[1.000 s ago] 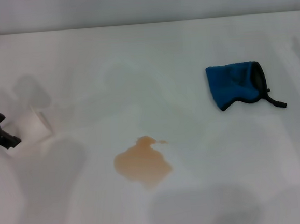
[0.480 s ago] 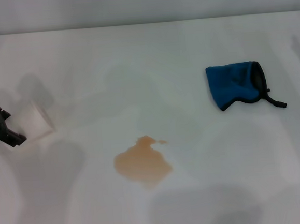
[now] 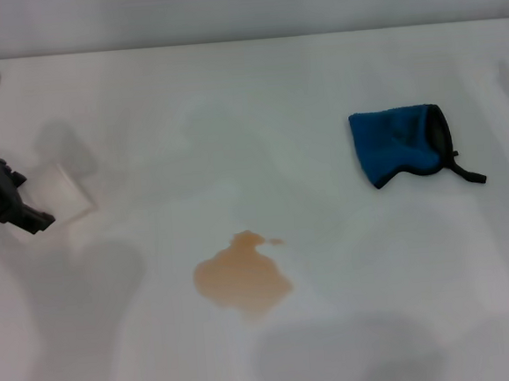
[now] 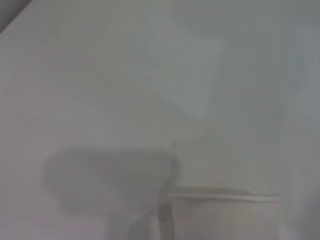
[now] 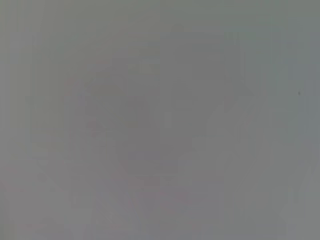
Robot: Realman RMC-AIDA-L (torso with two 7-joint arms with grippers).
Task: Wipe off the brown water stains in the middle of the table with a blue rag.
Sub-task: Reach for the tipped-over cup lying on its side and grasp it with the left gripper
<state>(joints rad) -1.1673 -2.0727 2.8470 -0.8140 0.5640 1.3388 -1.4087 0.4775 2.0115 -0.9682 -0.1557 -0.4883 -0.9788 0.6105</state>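
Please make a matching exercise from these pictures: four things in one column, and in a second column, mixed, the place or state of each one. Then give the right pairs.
Things:
1. blue rag
2. brown water stains
3. white paper cup
4. left gripper

Places or states:
A. at the table's left edge in the head view, against the cup
B. crumpled on the right side, apart from the spill
C. spread in the middle, nearer the robot, not wiped
D. on the left side, beside the dark gripper

Pairs: 1-B, 2-C, 3-D, 4-A

White table (image 4: 100, 75), paper cup rim (image 4: 220, 196) (shadow beside it)
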